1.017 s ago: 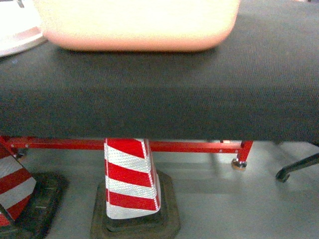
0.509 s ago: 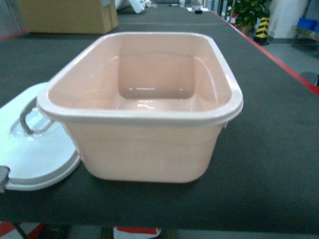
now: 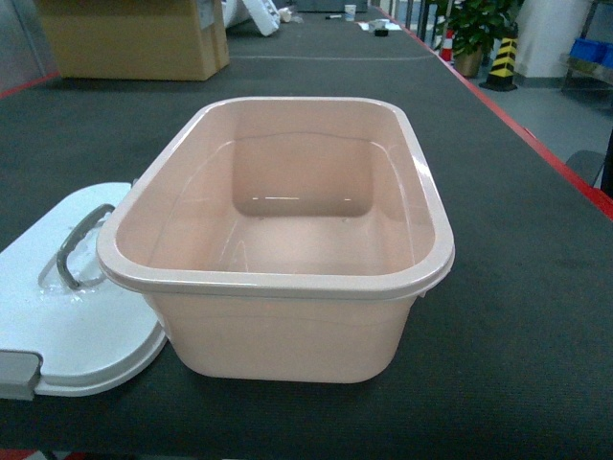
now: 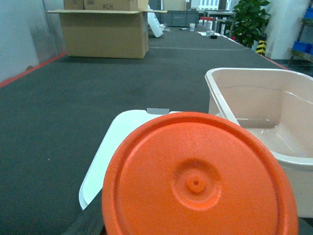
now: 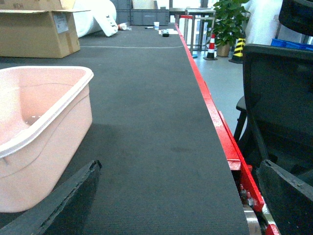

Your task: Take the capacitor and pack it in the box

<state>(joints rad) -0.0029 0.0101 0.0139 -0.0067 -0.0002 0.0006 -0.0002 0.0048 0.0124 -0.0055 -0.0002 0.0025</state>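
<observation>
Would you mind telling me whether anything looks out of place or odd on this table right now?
Nothing is spilled or damaged. The box stands upright and empty, its lid lying flat on the table beside it. One oddity: the orange capacitor fills the left wrist view, hiding the gripper that holds it.

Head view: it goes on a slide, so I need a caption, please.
Open, empty pink box on the dark table, its white lid lying beside it.
</observation>
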